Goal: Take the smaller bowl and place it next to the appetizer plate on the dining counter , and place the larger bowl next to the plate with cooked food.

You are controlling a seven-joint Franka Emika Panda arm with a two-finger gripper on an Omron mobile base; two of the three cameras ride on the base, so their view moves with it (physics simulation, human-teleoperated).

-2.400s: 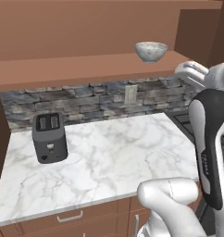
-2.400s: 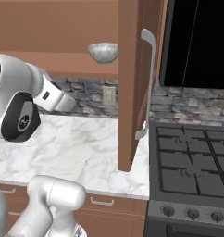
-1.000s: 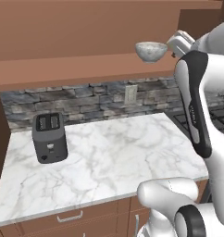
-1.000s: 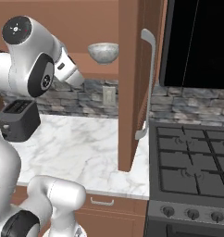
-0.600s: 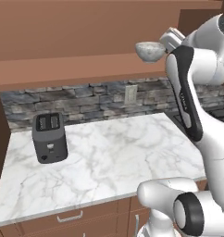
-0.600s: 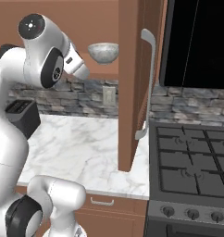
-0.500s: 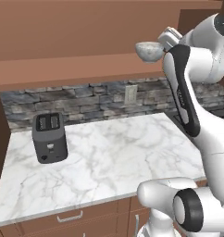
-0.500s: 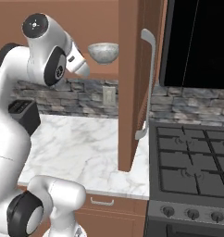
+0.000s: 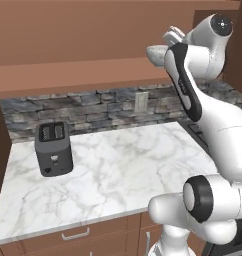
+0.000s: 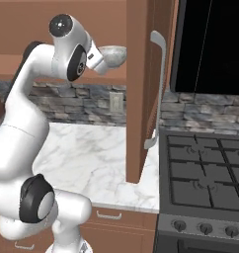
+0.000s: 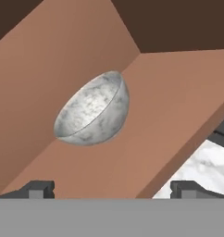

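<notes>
The task is sitting at its start, by my judgement: a marbled bowl is resting on the shelf inside the open wall cabinet, well back from the shelf's front edge, untouched. The gripper is reaching toward it with jaws spread wide and empty. Which of the two bowls this is cannot be told. Both placements are waiting.
</notes>
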